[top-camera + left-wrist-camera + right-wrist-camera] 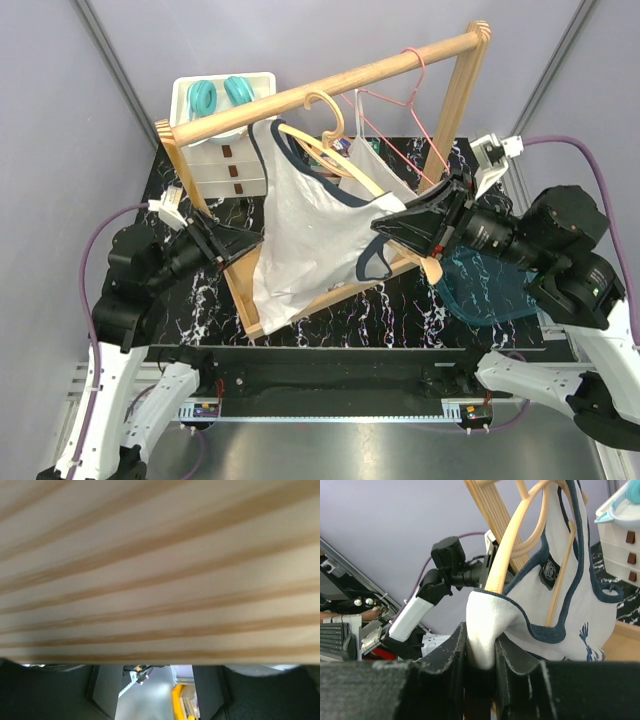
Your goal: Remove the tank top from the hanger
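Note:
The white tank top [310, 230] with navy trim hangs on a wooden hanger [335, 165], held clear of the top rail of a wooden rack [330, 85]. My right gripper [388, 225] is shut on the tank top's right shoulder strap. In the right wrist view, white cloth [480, 625] is pinched between my fingers, right by the hanger's arm [507, 555]. My left gripper [255, 243] rests against the rack's left post. In the left wrist view the wood [160, 570] fills the frame. My fingers [45, 695] stand wide apart below it, their tips hidden.
A white drawer unit [225, 165] with teal items on top stands at the back left. A pink wire hanger [400, 110] with another pale garment hangs on the rail's right part. A teal cloth [490, 290] lies on the black marbled table under my right arm.

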Robot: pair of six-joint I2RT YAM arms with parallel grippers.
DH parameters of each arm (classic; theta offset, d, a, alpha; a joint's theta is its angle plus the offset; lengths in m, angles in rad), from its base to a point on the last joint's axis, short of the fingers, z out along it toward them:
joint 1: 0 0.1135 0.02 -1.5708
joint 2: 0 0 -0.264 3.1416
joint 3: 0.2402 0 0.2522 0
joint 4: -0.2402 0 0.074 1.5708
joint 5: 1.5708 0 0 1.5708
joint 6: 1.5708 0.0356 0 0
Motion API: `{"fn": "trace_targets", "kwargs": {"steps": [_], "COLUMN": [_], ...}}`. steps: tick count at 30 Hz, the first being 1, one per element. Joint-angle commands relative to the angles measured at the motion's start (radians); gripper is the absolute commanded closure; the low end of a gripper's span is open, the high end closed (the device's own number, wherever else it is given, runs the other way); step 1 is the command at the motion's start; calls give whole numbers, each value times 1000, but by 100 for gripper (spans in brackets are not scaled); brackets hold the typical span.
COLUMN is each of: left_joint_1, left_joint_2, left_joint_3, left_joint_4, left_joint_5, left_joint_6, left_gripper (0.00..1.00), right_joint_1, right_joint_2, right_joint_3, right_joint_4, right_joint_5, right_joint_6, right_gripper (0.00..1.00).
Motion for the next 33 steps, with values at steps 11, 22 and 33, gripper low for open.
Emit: {"fn": "trace_targets", "kwargs": {"steps": [11,22,33], "left_joint_1": [1,-41,-695], "left_joint_2": [-175,-108,-47], "left_joint_3": [-22,-71,-46], "left_joint_4": [53,383,376], "left_joint_5": [197,64,-638], "left_joint_6": [-35,-238,-105], "left_gripper": [23,31,44], "right_joint_1": [6,6,9], "right_joint_2": [-149,-95,-93], "right_joint_3": [-181,-445,-509], "right_joint_4": [-103,160,280], "right_joint_5": [91,23,121], "right_joint_6": [-16,30,82], "right_gripper": [100,100,100]}}
